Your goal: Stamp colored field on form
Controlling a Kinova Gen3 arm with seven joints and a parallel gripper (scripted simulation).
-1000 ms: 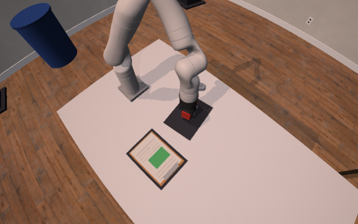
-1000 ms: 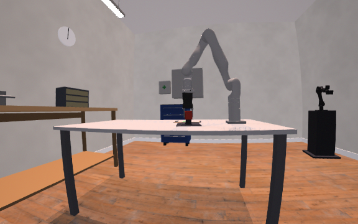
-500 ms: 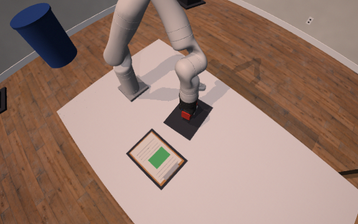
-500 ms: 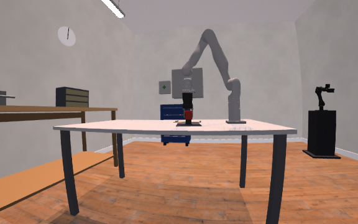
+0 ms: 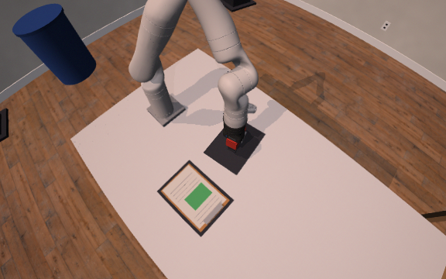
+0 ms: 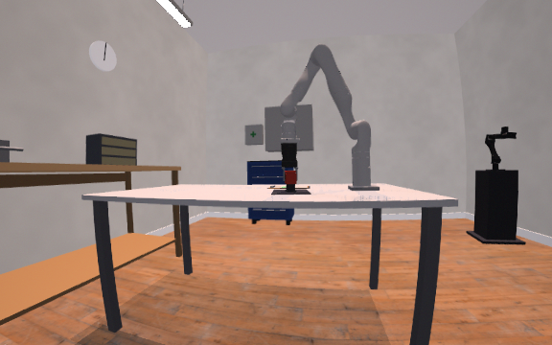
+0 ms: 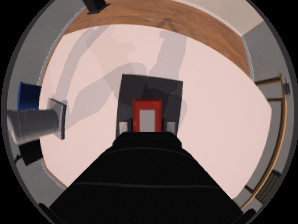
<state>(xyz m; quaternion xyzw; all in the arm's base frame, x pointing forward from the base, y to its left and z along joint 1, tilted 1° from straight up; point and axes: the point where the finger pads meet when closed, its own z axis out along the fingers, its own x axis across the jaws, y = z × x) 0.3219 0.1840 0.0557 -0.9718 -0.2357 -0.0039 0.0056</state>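
Note:
A red stamp (image 5: 231,143) (image 6: 290,178) (image 7: 147,116) stands upright on the dark mat (image 5: 223,156) (image 6: 302,192) (image 7: 133,84) in the middle of the white table. My gripper (image 5: 234,140) (image 6: 290,176) (image 7: 147,122) is lowered straight over the stamp, its open fingers standing on either side of it without gripping. The form (image 5: 178,182) lies on a clipboard (image 5: 162,191) in front of the mat, with a green field (image 5: 198,196) at its middle. From the exterior view the clipboard is only a thin edge behind the mat.
The arm's base (image 5: 166,111) (image 6: 363,187) is bolted to the table behind the mat. A blue bin (image 5: 54,43) stands on the floor beyond the table's far left corner. A black pedestal (image 6: 495,206) stands to the right.

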